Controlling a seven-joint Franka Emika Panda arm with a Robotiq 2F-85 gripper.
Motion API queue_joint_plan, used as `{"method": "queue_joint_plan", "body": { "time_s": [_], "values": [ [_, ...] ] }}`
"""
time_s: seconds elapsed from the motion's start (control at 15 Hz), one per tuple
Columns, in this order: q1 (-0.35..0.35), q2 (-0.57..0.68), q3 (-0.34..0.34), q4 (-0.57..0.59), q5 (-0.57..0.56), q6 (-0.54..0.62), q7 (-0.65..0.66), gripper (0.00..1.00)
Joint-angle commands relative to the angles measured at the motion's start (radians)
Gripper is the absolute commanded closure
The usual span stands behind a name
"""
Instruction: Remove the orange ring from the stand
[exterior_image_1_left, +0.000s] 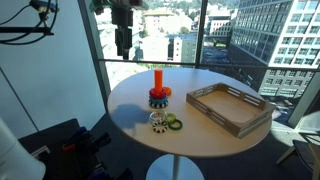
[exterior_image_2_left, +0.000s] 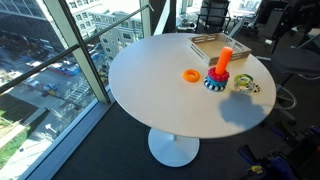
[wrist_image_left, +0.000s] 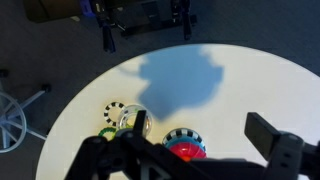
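The stand, an upright orange post (exterior_image_1_left: 157, 79) on a round dark base (exterior_image_2_left: 215, 83), is near the middle of the round white table. The orange ring (exterior_image_2_left: 191, 75) lies flat on the table beside the stand, apart from it. It does not show in the wrist view. My gripper (exterior_image_1_left: 123, 42) hangs high above the table's left side in exterior view 1, well clear of the stand. In the wrist view my gripper (wrist_image_left: 200, 130) is open and empty, and the stand (wrist_image_left: 186, 146) shows far below between the fingers.
A light brown rectangular tray (exterior_image_1_left: 232, 118) stands on the table (exterior_image_2_left: 160, 100) past the stand. A white ring (exterior_image_1_left: 158, 122) and a green ring (exterior_image_1_left: 175, 124) lie together near the table edge, also in the wrist view (wrist_image_left: 120, 118). Glass windows run behind.
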Motion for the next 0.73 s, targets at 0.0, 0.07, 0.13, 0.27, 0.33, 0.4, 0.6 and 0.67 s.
{"method": "queue_joint_plan", "body": {
  "time_s": [0.0,0.07,0.13,0.27,0.33,0.4,0.6,0.67],
  "values": [
    [-0.022,-0.115,0.005,-0.060,0.003,0.004,-0.026,0.00],
    [-0.024,-0.132,0.005,-0.066,0.004,0.004,-0.028,0.00],
    [-0.026,-0.146,0.005,-0.072,0.006,0.004,-0.031,0.00],
    [-0.031,-0.164,0.004,-0.078,0.012,0.006,-0.029,0.00],
    [-0.032,-0.128,0.016,-0.055,0.007,-0.002,-0.009,0.00],
    [-0.034,-0.134,0.016,-0.057,0.007,-0.002,-0.009,0.00],
    [-0.034,-0.129,0.018,-0.058,0.006,-0.002,-0.008,0.00],
    [-0.034,-0.126,0.019,-0.058,0.006,-0.002,-0.008,0.00]
  ]
}}
